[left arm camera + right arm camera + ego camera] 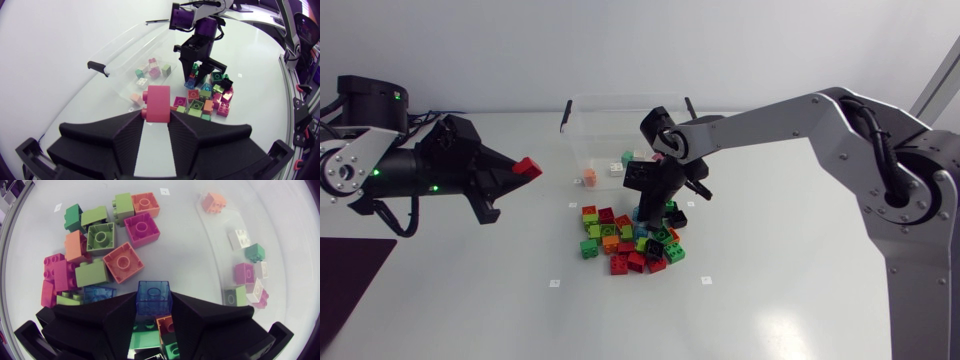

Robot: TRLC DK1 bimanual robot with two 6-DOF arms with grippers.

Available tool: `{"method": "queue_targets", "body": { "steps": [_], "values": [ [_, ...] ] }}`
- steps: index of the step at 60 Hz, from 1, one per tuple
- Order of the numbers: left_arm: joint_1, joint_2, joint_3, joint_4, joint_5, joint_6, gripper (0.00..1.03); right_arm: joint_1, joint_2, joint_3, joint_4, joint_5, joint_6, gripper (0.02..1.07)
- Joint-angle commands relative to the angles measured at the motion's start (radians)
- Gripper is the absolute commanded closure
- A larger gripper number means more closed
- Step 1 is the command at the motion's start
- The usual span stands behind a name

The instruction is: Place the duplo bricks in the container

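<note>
My left gripper (520, 172) hangs above the table left of the clear container (576, 117), shut on a red brick (527, 166); in the left wrist view that red brick (158, 103) sits between the fingertips. My right gripper (645, 212) points down into the pile of duplo bricks (625, 243) in front of the container. Its fingers press a translucent blue brick (154, 297) from both sides, and the same blue brick (190, 83) shows from the left wrist. Several small bricks (245, 272) lie inside the container.
The pile holds red, green, orange, pink and black bricks (123, 261) close around the right gripper. One orange brick (587, 179) lies at the container's front left corner. A dark mat (348, 280) covers the table's front left corner.
</note>
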Motion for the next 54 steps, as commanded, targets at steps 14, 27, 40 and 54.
{"method": "queue_targets", "body": {
  "steps": [14,27,40,54],
  "values": [
    [-0.077,0.184,0.188,0.098,0.009,-0.147,0.71,-0.039,-0.120,-0.074,-0.011,-0.035,0.033,0.67],
    [-0.112,0.355,0.372,0.112,0.005,-0.219,0.71,-0.037,-0.192,-0.132,0.005,-0.049,0.055,0.67],
    [-0.137,0.529,0.576,0.110,-0.024,-0.271,0.71,-0.054,-0.264,-0.155,0.014,-0.070,0.078,0.67],
    [-0.169,0.651,0.724,0.103,-0.080,-0.307,0.56,-0.066,-0.339,-0.163,0.011,-0.086,0.107,0.67]
  ]
}}
